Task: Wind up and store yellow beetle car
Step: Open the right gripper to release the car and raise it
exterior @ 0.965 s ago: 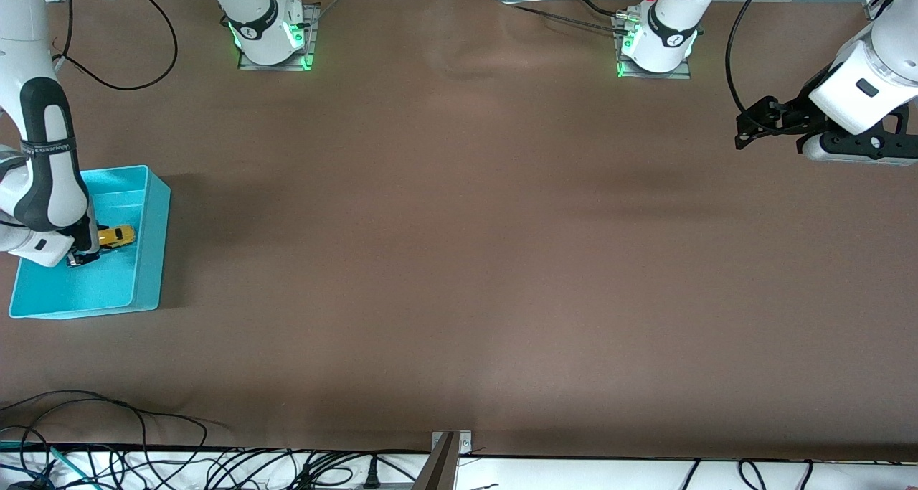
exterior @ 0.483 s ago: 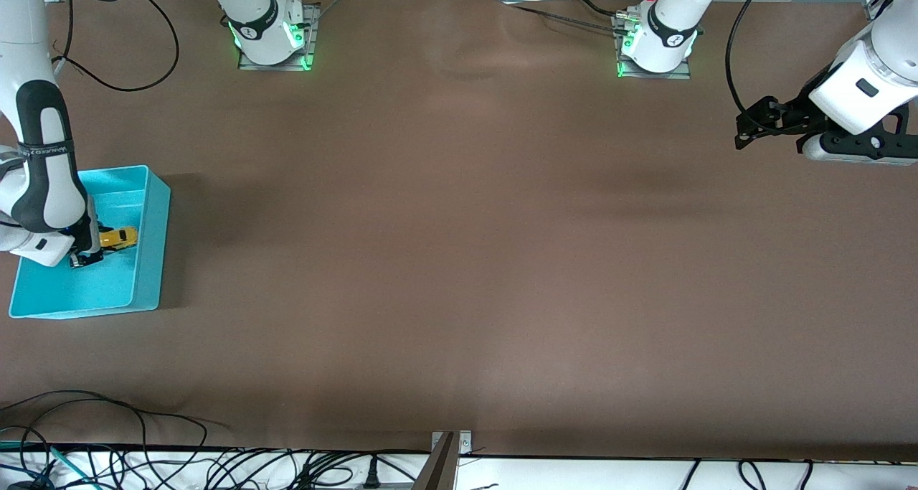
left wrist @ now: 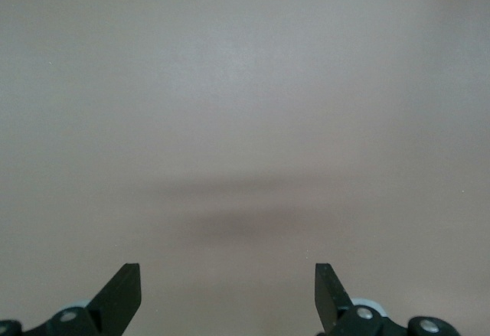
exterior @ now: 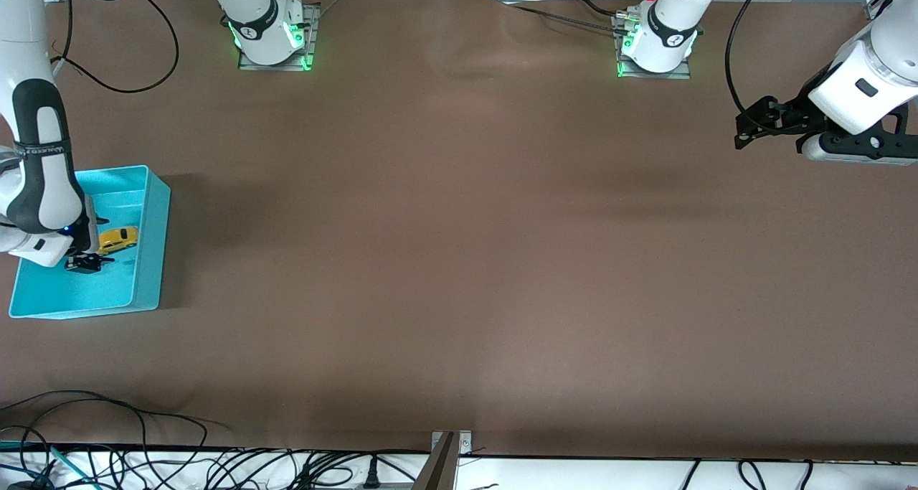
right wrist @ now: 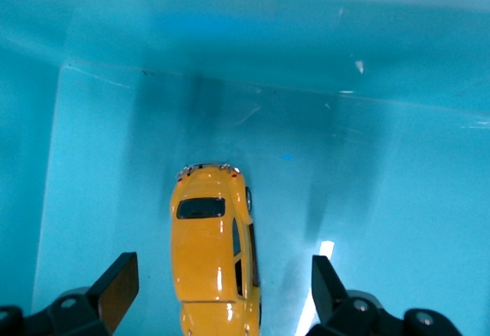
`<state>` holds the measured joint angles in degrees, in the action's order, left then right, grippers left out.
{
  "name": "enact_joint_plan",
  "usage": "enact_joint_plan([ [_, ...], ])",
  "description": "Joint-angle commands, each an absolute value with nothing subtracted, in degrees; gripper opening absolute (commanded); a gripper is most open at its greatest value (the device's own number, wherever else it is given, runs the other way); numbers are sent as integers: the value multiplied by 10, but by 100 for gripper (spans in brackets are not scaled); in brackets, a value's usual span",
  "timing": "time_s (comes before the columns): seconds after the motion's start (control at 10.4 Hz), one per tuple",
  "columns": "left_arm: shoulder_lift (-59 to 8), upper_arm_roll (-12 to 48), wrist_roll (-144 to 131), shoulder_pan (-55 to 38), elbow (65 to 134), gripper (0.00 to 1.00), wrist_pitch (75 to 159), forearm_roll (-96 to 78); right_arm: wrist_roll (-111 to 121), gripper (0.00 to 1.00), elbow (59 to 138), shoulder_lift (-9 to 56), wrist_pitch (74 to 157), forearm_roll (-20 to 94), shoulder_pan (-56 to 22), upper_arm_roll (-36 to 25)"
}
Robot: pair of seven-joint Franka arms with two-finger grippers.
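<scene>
Brown table (exterior: 459, 260), mostly bare. At the right arm's end: turquoise bin (exterior: 147, 275); the yellow beetle car (right wrist: 213, 256) sits on its floor on its wheels, free. Right gripper (right wrist: 214, 305) hangs over it, jaws apart, touching nothing. Judgement: car light, rigid, glossy, likely slippery; grip across the door flanks, not the rounded roof. At the other end, left gripper (left wrist: 228, 298) waits over bare table, jaws apart.

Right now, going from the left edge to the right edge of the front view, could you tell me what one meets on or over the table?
right gripper over the turquoise bin → yellow beetle car lying in that bin → bare brown table → left gripper, open, waiting over the table.
</scene>
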<state>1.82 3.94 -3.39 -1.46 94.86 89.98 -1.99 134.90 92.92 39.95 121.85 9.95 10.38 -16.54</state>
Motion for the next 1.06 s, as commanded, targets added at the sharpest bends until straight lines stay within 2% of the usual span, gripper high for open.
enact_joint_plan([
  [0.0, 15, 42, -40, -13, 935, 100, 889, -19, 1356, 100, 919, 363, 1182, 114, 110, -163],
  [0.19, 15, 42, -39, -13, 935, 100, 889, -19, 1311, 100, 904, 331, 1131, 114, 108, -163],
  [0.48, 15, 44, -40, -17, 934, 100, 889, -19, 1149, 100, 853, 294, 1014, 98, 103, -162],
  [0.97, 15, 45, -40, -18, 934, 100, 889, -19, 834, 100, 849, 223, 922, 99, 46, -158],
])
